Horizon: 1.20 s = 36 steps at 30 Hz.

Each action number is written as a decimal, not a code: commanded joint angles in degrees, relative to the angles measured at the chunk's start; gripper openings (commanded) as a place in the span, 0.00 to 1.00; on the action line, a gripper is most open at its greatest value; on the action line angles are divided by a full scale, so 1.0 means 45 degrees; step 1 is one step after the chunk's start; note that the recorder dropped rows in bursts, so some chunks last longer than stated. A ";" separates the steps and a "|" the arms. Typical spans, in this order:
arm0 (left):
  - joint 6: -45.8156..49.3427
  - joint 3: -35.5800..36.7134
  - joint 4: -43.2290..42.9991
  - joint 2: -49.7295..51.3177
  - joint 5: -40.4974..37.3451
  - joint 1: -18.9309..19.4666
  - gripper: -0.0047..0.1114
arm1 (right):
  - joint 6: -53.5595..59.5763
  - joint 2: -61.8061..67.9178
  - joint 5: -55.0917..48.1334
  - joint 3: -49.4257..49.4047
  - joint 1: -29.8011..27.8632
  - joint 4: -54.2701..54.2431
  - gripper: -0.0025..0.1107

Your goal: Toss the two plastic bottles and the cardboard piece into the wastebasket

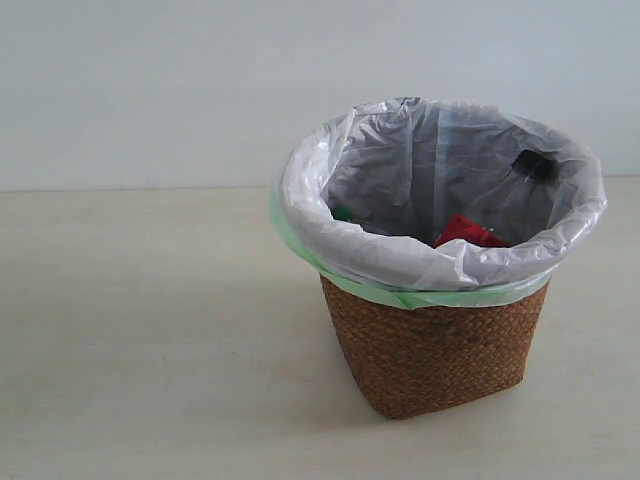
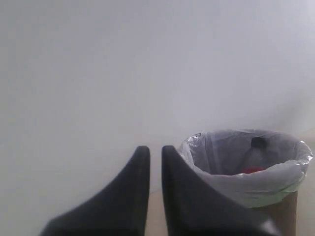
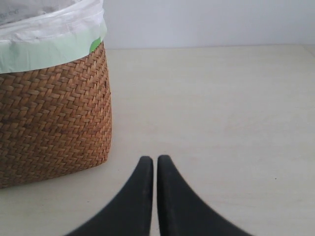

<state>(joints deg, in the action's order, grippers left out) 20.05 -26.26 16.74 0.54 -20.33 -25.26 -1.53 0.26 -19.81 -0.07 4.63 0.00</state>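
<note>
The brown wicker wastebasket [image 1: 435, 355], lined with a white bag with a green edge, stands on the table right of centre. Inside it the slim bottle shows its black cap [image 1: 533, 165] and red label [image 1: 468, 231]; a green cap [image 1: 343, 213] of the other bottle peeks out by the near-left rim. The cardboard piece is hidden. My left gripper [image 2: 155, 150] is shut and empty, with the wastebasket [image 2: 283, 211] and the black cap [image 2: 258, 142] beyond it. Low over the table beside the wastebasket [image 3: 54, 118], my right gripper [image 3: 155, 160] is also shut and empty. Neither gripper shows in the exterior view.
The pale table top [image 1: 150, 330] stretches left of and in front of the basket, with a plain white wall [image 1: 150, 80] behind. In the right wrist view bare table [image 3: 221, 108] lies ahead of the fingers.
</note>
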 commanded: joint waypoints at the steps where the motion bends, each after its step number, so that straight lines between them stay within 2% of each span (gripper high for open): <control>1: 0.0005 0.0128 0.0330 -0.0121 -0.0098 0.0022 0.11 | 0.0057 -0.0058 0.0070 0.0016 -0.0078 0.0000 0.02; 23: 0.0005 0.0295 0.0330 -0.0121 -0.0075 0.0022 0.11 | 0.0057 -0.0058 0.0070 0.0016 -0.0078 0.0000 0.02; 26: 0.0005 0.0467 -0.0303 -0.0121 -0.0053 0.0056 0.11 | 0.0057 -0.0058 0.0070 0.0016 -0.0078 0.0000 0.02; 31: 0.0005 0.0588 -0.4192 -0.0121 -0.0125 0.1094 0.11 | 0.0057 -0.0058 0.0070 0.0016 -0.0078 0.0000 0.02; 36: 0.0005 0.0588 -0.4735 -0.0121 -0.0102 0.2536 0.11 | 0.0057 -0.0058 0.0070 0.0016 -0.0078 0.0000 0.02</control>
<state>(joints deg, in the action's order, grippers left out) 20.05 -23.85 -3.02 0.00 -20.75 -16.96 -1.53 0.26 -19.81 -0.07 4.63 0.00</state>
